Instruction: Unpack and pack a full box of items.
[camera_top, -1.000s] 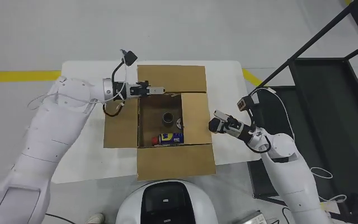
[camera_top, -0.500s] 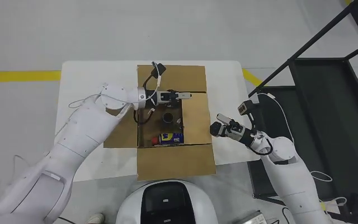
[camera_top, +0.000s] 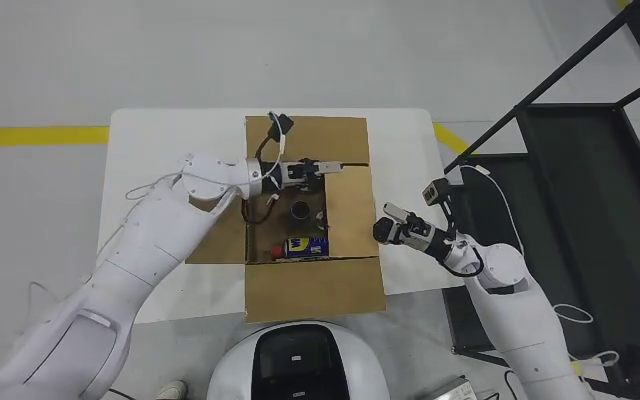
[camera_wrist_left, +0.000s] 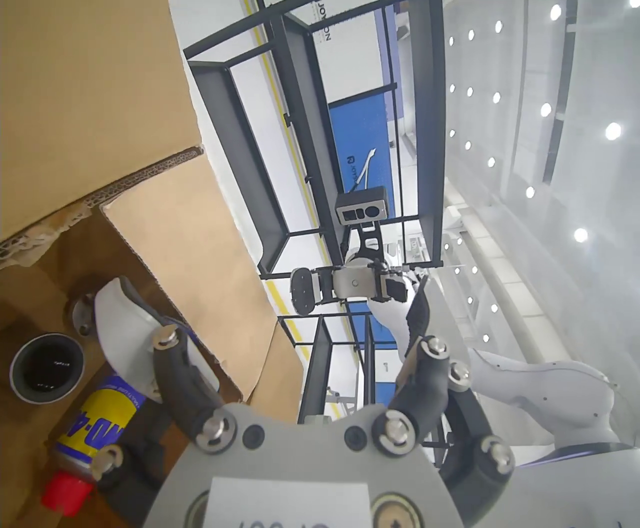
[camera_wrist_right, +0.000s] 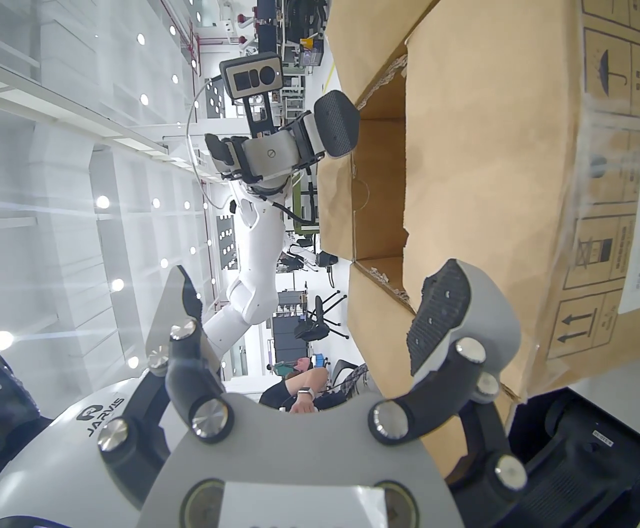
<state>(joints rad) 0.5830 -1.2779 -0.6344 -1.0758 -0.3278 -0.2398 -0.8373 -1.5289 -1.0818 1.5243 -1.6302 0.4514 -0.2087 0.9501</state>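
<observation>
Hovering above the box (camera_top: 305, 135), left hand (camera_top: 320, 167) spread wide, grasping nothing; spray can (camera_top: 303, 245) and dark cup (camera_top: 299, 211) sit inside the box; right hand (camera_top: 383, 229) released beside it; unpacking step, I reckon; next: descend onto the cup.

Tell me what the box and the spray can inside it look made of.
Box: corrugated cardboard, matte brown; fluting shows at the torn flap edge. Spray can: probably metal, with a glossy yellow-and-blue printed skin. Its red cap looks like plastic.
</observation>
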